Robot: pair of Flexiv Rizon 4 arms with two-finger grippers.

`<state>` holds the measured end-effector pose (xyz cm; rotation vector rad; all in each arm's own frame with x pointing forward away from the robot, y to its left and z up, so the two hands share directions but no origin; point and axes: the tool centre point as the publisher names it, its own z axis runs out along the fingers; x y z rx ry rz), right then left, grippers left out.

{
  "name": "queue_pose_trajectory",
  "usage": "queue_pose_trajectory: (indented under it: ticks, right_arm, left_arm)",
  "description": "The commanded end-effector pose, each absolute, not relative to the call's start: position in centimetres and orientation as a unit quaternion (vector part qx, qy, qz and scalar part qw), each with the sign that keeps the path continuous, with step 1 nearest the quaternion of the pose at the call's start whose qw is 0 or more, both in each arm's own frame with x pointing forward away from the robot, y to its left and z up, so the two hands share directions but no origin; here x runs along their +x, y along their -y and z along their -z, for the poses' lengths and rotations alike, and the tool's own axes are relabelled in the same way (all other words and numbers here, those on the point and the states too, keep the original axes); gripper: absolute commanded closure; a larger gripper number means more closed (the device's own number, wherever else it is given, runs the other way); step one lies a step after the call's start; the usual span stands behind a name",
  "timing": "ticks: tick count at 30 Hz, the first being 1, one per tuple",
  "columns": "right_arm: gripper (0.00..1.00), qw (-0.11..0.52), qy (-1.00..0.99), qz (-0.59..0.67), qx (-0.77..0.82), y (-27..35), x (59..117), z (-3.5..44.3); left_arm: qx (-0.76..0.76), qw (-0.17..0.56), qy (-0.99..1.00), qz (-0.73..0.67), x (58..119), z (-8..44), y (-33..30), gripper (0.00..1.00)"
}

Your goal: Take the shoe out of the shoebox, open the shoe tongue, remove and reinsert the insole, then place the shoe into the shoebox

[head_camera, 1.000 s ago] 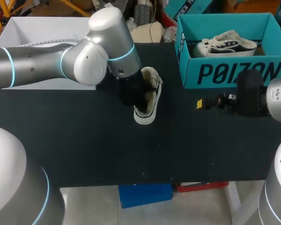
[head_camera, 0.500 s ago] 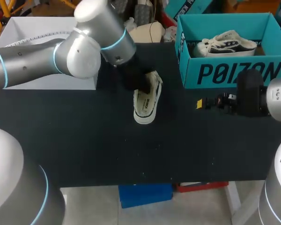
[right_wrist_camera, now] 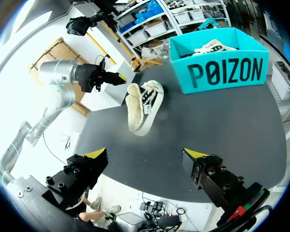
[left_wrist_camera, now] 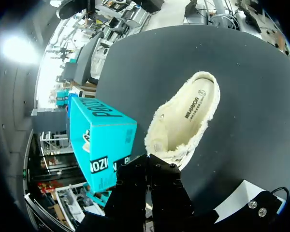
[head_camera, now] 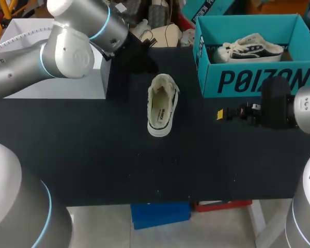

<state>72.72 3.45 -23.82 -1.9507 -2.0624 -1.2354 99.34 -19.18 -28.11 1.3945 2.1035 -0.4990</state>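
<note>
The left jaws have drawn back from the cream low-top canvas shoe [head_camera: 161,106] toward the far left, closed together on nothing. Nearest, the right jaws hang wide apart and empty. The shoe lies free mid-way across the black counter [head_camera: 93,165], its mouth open and its insole seated, so boxing it looks next. The insole carries a small printed mark. Farthest, the teal cardboard shoebox [head_camera: 258,80] bears large dark lettering and holds a second shoe [head_camera: 250,46].
</note>
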Motion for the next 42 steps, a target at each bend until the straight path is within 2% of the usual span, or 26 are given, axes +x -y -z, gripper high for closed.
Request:
queue_pose_trajectory:
  ticks: [1,5,16,31,42]
  right_arm:
    - [0.00,0.024,0.666,0.399,-0.630,-3.5,72.7,23.8]
    - [0.00,0.024,0.666,0.399,-0.630,-3.5,72.7,23.8]
    - [0.00,0.024,0.666,0.399,-0.630,-3.5,72.7,23.8]
    - [0.00,0.024,0.666,0.399,-0.630,-3.5,72.7,23.8]
    - [0.00,0.024,0.666,0.399,-0.630,-3.5,72.7,23.8]
  left_arm:
    - [0.493,0.284,-0.813,0.124,100.3,28.8,21.5,1.00]
    - [0.499,0.267,-0.821,0.075,101.1,29.4,22.1,1.00]
    - [0.484,0.258,-0.834,0.063,102.4,30.8,20.7,1.00]
    - [0.497,0.173,-0.841,0.126,96.4,34.0,19.9,1.00]
    - [0.496,0.147,-0.847,0.124,95.0,35.7,19.6,1.00]
